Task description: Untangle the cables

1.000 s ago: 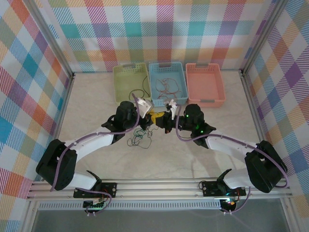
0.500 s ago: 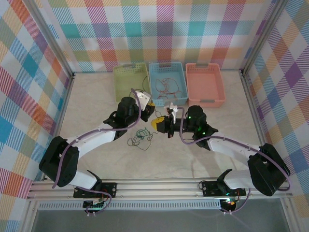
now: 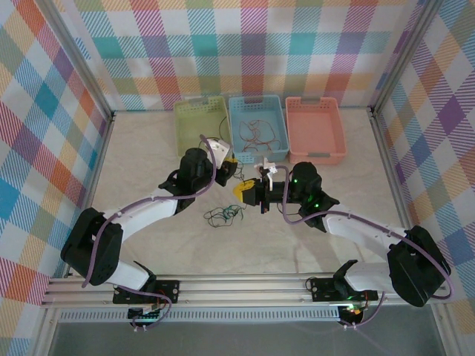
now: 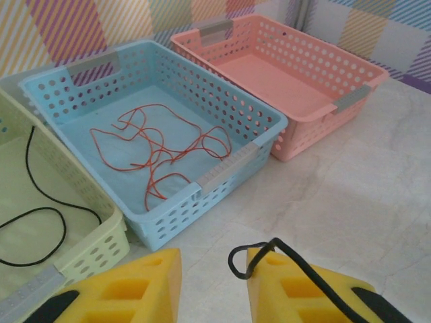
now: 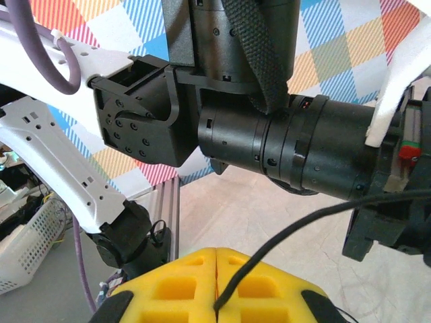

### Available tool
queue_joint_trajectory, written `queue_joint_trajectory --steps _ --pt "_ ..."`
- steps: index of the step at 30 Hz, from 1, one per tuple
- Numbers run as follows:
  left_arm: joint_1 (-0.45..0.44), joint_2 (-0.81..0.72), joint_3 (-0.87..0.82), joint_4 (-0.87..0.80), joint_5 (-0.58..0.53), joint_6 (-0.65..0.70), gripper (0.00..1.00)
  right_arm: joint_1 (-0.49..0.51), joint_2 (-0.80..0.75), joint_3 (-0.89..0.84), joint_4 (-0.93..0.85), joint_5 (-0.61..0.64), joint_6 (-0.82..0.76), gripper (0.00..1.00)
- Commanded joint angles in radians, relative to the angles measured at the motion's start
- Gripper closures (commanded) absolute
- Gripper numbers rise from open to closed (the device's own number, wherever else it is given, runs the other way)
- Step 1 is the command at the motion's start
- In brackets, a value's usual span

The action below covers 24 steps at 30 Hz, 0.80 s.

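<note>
Separation in hand: my right tool (image 5: 217,269) is clamped shut on a black cable (image 5: 289,229), my left tool (image 4: 212,272) stands part open with a black loop (image 4: 296,259) over one pad (image 4: 303,296), and the green tangle (image 3: 225,216) lies on the bench (image 3: 148,163); next, I judge, close left and draw apart.

robot laboratory test cell. a pale marbled counter (image 3: 148,148) stood enclosed by aluminium frame posts (image 3: 73,58) and checked fabric walls (image 3: 245,44). a left arm (image 3: 141,215) and a right arm (image 3: 356,226) were bolted to a slotted rail (image 3: 245,288) at its near edge. three perforated plastic baskets (image 3: 315,130) stood in a row at the back.
</note>
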State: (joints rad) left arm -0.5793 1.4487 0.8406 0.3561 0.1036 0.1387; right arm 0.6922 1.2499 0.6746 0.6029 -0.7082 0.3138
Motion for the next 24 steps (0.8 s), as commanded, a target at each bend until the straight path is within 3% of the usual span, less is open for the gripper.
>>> queue_joint_trajectory --steps 1,8,12,24 --pt "0.006 -0.041 -0.045 0.045 0.116 0.012 0.66 -0.005 -0.012 -0.001 0.0 0.0 -0.016 1.0" --pt "0.001 -0.11 -0.133 0.089 0.274 0.022 0.53 -0.005 -0.008 0.0 0.003 0.006 -0.015 1.0" --pt "-0.017 -0.113 -0.136 0.096 0.294 0.041 0.45 -0.005 0.012 0.007 0.012 -0.017 -0.009 1.0" --pt "-0.031 -0.139 -0.185 0.176 0.333 0.064 0.39 -0.006 0.018 0.018 -0.007 -0.026 -0.011 1.0"
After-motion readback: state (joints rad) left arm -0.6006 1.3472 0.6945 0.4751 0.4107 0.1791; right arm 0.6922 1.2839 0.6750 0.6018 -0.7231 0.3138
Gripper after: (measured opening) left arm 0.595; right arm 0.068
